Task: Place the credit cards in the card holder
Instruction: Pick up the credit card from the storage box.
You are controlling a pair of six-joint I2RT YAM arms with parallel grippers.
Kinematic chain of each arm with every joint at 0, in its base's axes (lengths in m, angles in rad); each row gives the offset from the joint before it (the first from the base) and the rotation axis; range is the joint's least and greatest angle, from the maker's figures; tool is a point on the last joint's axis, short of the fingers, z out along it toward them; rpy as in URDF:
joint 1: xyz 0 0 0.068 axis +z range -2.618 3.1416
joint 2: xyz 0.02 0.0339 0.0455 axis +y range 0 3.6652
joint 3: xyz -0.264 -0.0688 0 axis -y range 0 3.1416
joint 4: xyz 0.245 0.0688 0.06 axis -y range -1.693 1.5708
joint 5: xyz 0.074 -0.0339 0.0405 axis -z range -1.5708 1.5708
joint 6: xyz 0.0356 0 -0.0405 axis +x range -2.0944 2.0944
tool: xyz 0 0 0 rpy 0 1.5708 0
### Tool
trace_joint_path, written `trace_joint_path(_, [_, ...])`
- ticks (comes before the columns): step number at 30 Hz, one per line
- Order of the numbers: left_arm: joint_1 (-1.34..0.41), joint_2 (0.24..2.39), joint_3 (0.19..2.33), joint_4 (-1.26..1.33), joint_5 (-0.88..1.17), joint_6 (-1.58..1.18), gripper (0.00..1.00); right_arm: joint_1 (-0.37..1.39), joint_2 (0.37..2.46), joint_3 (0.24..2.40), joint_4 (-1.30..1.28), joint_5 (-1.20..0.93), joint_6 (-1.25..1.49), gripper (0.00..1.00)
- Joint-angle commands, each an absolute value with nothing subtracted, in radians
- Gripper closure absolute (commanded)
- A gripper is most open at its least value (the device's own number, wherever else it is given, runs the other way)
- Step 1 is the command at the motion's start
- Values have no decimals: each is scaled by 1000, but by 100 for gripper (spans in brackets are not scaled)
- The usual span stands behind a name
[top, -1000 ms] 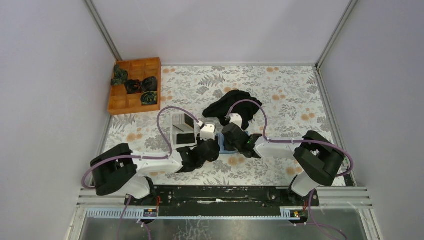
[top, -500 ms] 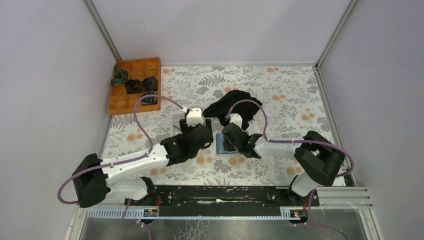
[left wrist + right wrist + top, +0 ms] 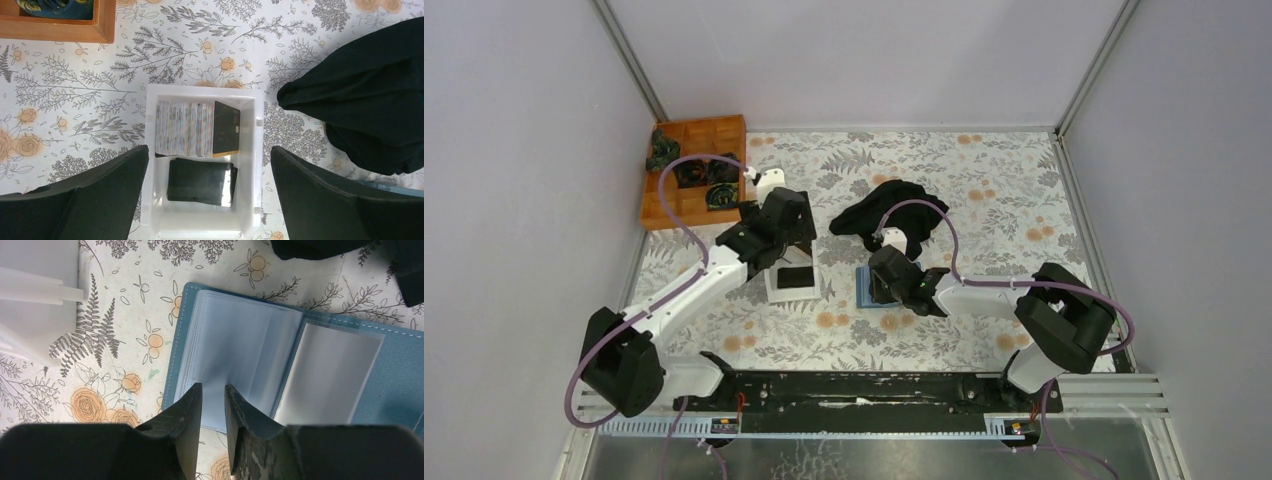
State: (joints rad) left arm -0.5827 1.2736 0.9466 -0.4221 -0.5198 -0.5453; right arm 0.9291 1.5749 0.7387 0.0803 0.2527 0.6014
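My left gripper (image 3: 209, 156) hangs over the tray (image 3: 252, 200) with its jaws wide apart, one on each side of it and touching nothing. The tray sits left of the table's (image 3: 984, 180) middle. The cards (image 3: 200, 181) sit in it: a black one flat at the near end, a pale striped row of them on edge and another black one side by side behind it. I judge them light, stiff and slick. Flat on the floor the near black one offers no edge, so I'd take it across its short sides or tip it against the wall.

The holder (image 3: 320, 365) lies open near the table's middle, well apart from my left gripper, with a cloth (image 3: 894, 210) behind it. My right gripper (image 3: 213, 399) is over its near edge, jaws almost together. I cannot tell whether they pinch a sleeve.
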Motion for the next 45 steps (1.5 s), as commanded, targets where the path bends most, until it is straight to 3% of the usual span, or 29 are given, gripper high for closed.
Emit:
trace_joint_path(1, [-552, 1321, 1009, -489, -421, -483, 0, 934, 1548, 744, 91, 226, 583, 69])
trace_joint_path(4, [-552, 1359, 1033, -515, -441, -472, 1, 933, 1545, 738, 99, 219, 581, 69])
trace_joint_path(8, [-551, 1402, 1053, -540, -468, -467, 20, 933, 1536, 728, 105, 219, 577, 69])
trace_joint_path(10, [-550, 1421, 1058, -548, -489, -469, 24, 934, 1530, 723, 106, 218, 575, 69])
trace_joint_path(27, [-551, 1564, 1115, -590, -567, -451, 26, 934, 1525, 697, 130, 216, 572, 68])
trace_joint_path(45, [-552, 1638, 1155, -649, -650, -436, 36, 933, 1514, 670, 153, 223, 571, 68])
